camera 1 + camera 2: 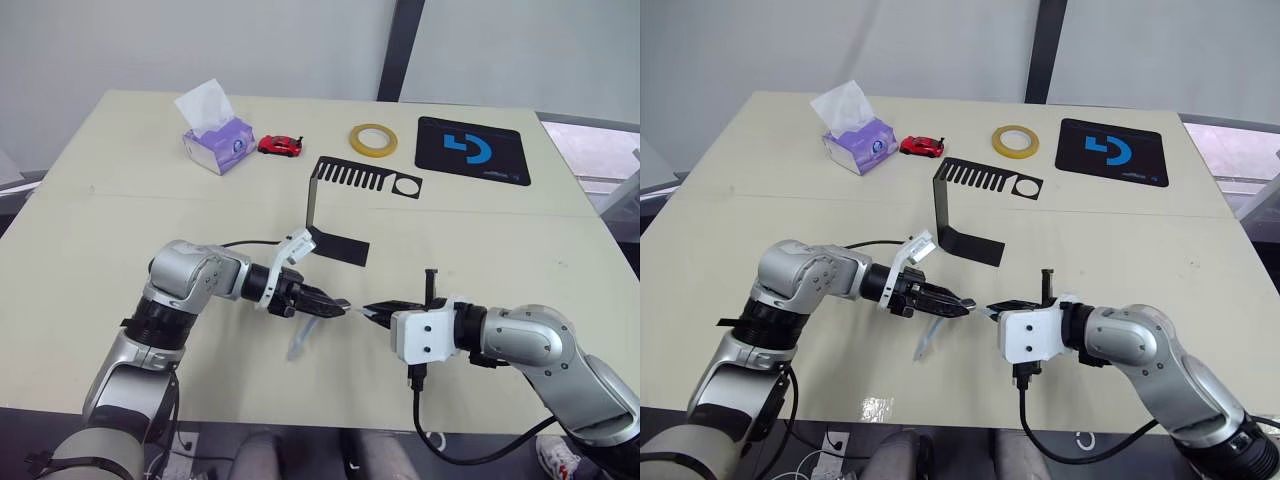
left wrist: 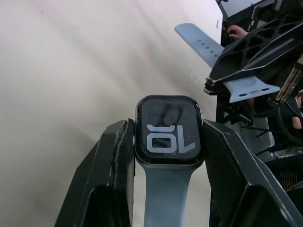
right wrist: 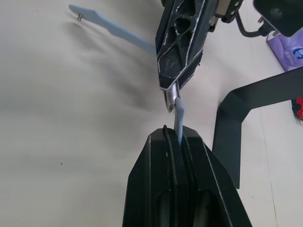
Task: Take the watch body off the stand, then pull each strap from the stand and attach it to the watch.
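Observation:
My left gripper (image 1: 338,308) is shut on the watch body (image 2: 169,132), a black screen with a grey rim held between its fingers (image 2: 111,175). One pale blue strap (image 1: 297,343) is joined to the watch and hangs down to the table. My right gripper (image 1: 370,311) is shut on the other strap (image 3: 179,116), with its free end right at the watch's edge. Both grippers meet tip to tip just above the table's front middle. The black stand (image 1: 345,200) stands behind them with nothing on it.
Along the table's far side sit a purple tissue box (image 1: 215,135), a red toy car (image 1: 280,145), a yellow tape roll (image 1: 372,140) and a black mouse pad (image 1: 470,150). The table's front edge (image 1: 300,415) runs close below the grippers.

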Tool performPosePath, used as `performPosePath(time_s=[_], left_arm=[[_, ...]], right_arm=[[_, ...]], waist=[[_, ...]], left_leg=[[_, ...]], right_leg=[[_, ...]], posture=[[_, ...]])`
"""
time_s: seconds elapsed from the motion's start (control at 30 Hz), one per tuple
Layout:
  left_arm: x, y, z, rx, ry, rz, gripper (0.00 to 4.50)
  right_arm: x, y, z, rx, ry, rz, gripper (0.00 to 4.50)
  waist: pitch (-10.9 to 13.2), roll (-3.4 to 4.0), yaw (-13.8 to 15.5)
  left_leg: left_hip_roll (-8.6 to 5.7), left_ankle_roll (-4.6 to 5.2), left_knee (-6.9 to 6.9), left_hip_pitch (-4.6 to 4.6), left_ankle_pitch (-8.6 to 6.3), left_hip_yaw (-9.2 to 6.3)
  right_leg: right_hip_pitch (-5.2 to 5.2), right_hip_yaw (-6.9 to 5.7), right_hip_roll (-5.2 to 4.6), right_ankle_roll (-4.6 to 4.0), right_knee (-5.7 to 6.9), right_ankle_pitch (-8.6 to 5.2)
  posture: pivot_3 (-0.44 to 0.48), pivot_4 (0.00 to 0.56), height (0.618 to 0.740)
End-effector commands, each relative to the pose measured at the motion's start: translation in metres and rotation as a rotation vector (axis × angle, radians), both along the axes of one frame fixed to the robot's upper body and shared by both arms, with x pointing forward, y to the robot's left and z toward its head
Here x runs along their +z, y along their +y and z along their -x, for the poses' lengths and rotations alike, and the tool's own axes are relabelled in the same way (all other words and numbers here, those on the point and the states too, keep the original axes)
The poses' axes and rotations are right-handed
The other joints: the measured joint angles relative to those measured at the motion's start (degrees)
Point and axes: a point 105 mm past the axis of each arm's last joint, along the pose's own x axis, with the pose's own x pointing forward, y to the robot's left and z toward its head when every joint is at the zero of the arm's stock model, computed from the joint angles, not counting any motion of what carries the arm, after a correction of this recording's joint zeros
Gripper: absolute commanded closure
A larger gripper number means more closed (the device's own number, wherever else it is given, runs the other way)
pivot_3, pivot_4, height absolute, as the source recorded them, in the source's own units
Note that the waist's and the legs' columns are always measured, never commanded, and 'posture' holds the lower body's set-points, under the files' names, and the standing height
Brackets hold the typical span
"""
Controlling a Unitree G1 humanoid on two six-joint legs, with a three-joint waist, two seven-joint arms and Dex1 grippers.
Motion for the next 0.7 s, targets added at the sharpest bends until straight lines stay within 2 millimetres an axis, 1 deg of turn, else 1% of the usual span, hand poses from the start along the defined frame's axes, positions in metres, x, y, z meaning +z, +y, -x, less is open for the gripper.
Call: performPosePath(time_s=[0.03, 0.3, 0.43, 0.7], left_arm=[[0.0112, -0.0034, 0.0024, -0.027, -0.030, 0.028, 2.79], [0.0121, -0.0050, 0.0048, -0.041, -0.036, 0.032, 2.79], [0.0094, -0.0054, 0.0047, -0.041, -0.045, 0.027, 2.79], [0.0102, -0.0072, 0.0070, -0.051, -0.044, 0.038, 2.79]], right_arm=[[0.0034, 0.0008, -0.0016, 0.000, -0.035, 0.007, 4.50], [0.0014, 0.0003, -0.0052, -0.009, -0.037, 0.011, 4.50], [0.0021, 0.0015, -0.0050, -0.008, -0.034, 0.005, 4.50], [0.0022, 0.0039, -0.0035, 0.001, -0.027, 0.003, 4.50]], waist=[[0.00, 0.00, 0.02], [0.00, 0.00, -0.01], [0.00, 0.00, 0.01], [0.00, 0.00, 0.00]], left_leg=[[-0.01, 0.00, 0.00, 0.00, 0.00, 0.00], [-0.01, -0.01, 0.00, 0.00, 0.00, 0.00], [-0.01, -0.05, 0.00, 0.00, 0.02, 0.00], [-0.01, -0.04, 0.00, 0.00, 0.02, 0.00]], right_leg=[[0.00, 0.00, 0.00, 0.00, 0.00, 0.00], [0.00, -0.01, 0.01, 0.00, 0.00, 0.00], [0.00, -0.01, 0.00, 0.00, 0.00, 0.00], [0.00, -0.01, 0.00, 0.00, 0.00, 0.00]], posture=[[0.000, 0.150, 0.738], [0.000, 0.150, 0.738], [0.000, 0.150, 0.738], [0.000, 0.150, 0.738]])
